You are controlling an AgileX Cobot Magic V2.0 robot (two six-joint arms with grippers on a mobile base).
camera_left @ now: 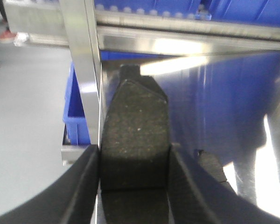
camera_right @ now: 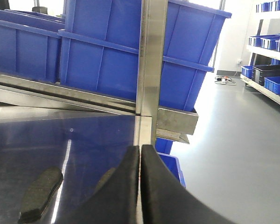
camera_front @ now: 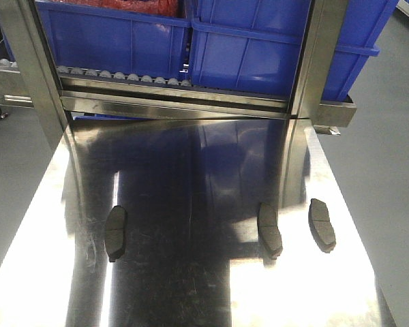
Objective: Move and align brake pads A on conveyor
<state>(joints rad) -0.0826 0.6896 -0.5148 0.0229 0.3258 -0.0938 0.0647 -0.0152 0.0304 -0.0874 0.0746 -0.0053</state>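
- Steel, polished and mirror-bright: flat shiny bench (camera_front: pixel 191 286) filling the lower two thirds of the front view, streaked with blue reflections.
- Lying flat on it in a loose row across the middle of that view, three flat, curved, dark-grey brake pads, long axes running roughly up the frame.
- Left pad (camera_front: pixel 116 233) alone near the left side, well apart from the others.
- Middle pad (camera_front: pixel 270 230) and right pad (camera_front: pixel 322 225) near each other towards the right, not touching.
- Clamped in the left gripper (camera_left: pixel 135 150), centre of the left wrist view: a fourth pad (camera_left: pixel 135 116), rough speckled face towards the camera, pinched across its width between two black fingers (camera_left: pixel 81 186), far end reaching up the frame.
- Lifted off the bench, not touching it.
- Lower right of the same view: another dark pad (camera_left: pixel 210 165) lying on the bench, partly hidden behind the right-hand finger.
- Right gripper (camera_right: pixel 140 151) at bottom centre of the right wrist view: black fingers pressed together, nothing between them.
- Lower left of that view: one pad (camera_right: pixel 39 193) flat on the bench, apart from the gripper.
- Just beside the fingers, a dim dark shape; pad or reflection, cannot tell.
- Across the top of the front view: large blue plastic bins (camera_front: pixel 259 48) above a sloping roller track (camera_front: pixel 123 73), framed by an upright steel post (camera_front: pixel 320 61) on the right.
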